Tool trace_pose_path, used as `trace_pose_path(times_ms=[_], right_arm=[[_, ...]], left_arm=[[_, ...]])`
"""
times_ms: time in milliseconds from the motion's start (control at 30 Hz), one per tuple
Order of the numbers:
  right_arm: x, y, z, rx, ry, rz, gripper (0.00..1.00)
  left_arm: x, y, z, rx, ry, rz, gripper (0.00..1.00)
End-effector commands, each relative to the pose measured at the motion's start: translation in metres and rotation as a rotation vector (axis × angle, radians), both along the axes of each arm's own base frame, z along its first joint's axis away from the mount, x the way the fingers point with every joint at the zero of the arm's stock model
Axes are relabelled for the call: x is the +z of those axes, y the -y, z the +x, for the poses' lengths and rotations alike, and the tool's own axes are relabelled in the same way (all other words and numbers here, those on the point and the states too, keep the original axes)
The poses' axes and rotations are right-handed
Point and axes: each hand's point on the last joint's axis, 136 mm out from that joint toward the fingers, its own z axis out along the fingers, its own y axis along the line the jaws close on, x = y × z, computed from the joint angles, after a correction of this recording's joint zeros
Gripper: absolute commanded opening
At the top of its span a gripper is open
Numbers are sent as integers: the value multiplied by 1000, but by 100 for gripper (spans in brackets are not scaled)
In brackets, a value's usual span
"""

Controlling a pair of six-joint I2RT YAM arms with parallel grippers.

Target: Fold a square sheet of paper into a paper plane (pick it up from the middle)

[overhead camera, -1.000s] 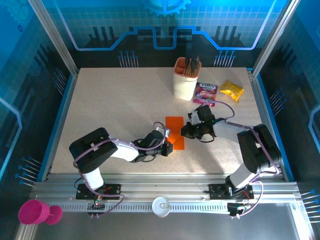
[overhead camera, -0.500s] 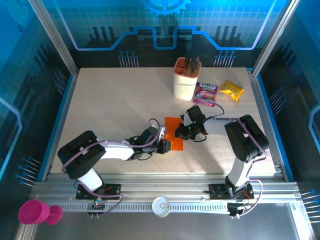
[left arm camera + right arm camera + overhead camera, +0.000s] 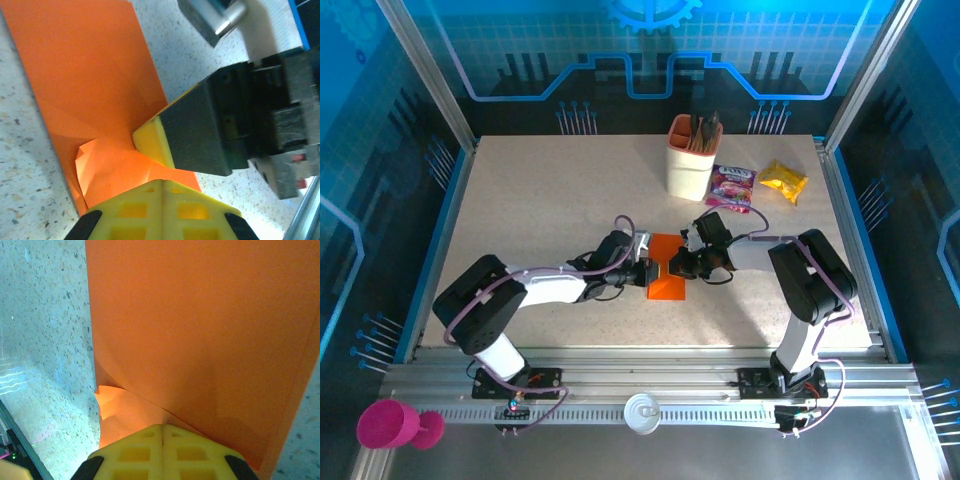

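Observation:
The square sheet of paper [image 3: 668,287], bright orange and folded to a narrow upright rectangle, lies at mid-table. My left gripper [image 3: 646,272] is shut at its left edge, my right gripper [image 3: 677,266] shut at its right edge, and the two tips are close together. In the left wrist view my shut yellow fingertips [image 3: 162,182] are raised above the creased paper [image 3: 90,65], with the right gripper's yellow pad [image 3: 155,142] pressing just ahead. From the right wrist, the gripper [image 3: 162,427] is shut where a crease in the paper [image 3: 200,330] ends. Whether a layer is pinched is hidden.
A peach cup [image 3: 690,160] holding dark utensils stands behind the paper. A purple snack packet [image 3: 731,186] and a yellow packet [image 3: 784,181] lie at the back right. A pink cup [image 3: 388,425] sits off the table at the front left.
My left gripper opened briefly, moved from the paper's near-left corner up to its left edge, and shut again. The right gripper moved slightly left. The paper now lies flatter, as one rectangle.

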Motion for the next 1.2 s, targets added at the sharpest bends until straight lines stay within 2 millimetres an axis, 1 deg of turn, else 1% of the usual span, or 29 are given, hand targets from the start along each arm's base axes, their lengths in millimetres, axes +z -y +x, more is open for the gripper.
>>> trace_pose_path(times_ms=[0,167,333,533,767,833,900,967,1033,1100,1167], right_arm=[[-28,18,-15,-22,-76,-80,0],[-28,19,-16,-20,-77,-82,0],[-30,19,-17,-19,-83,-82,0],[-29,19,-17,-19,-83,-82,0],[-28,19,-18,-18,-82,-80,0],[-24,17,-17,-14,-80,-69,0],[-16,14,-14,-10,-70,-52,1],[-2,12,-11,-6,-45,-35,8],[13,14,-9,-6,-18,-27,19],[26,20,-8,-22,12,-29,26],[32,29,-10,-42,23,-38,31]], left_arm=[[-5,8,4,-43,0,-5,0],[-16,4,12,-15,-4,1,0],[-19,3,22,4,2,-1,0],[-27,1,32,23,-3,9,0],[-46,-4,30,30,-37,35,0],[-52,-8,29,39,-45,49,0],[-56,-11,29,47,-47,57,0],[-58,-13,29,53,-50,63,0],[-60,-15,28,56,-53,67,0],[-61,-16,27,57,-55,66,0],[-61,-18,26,60,-55,67,0]])
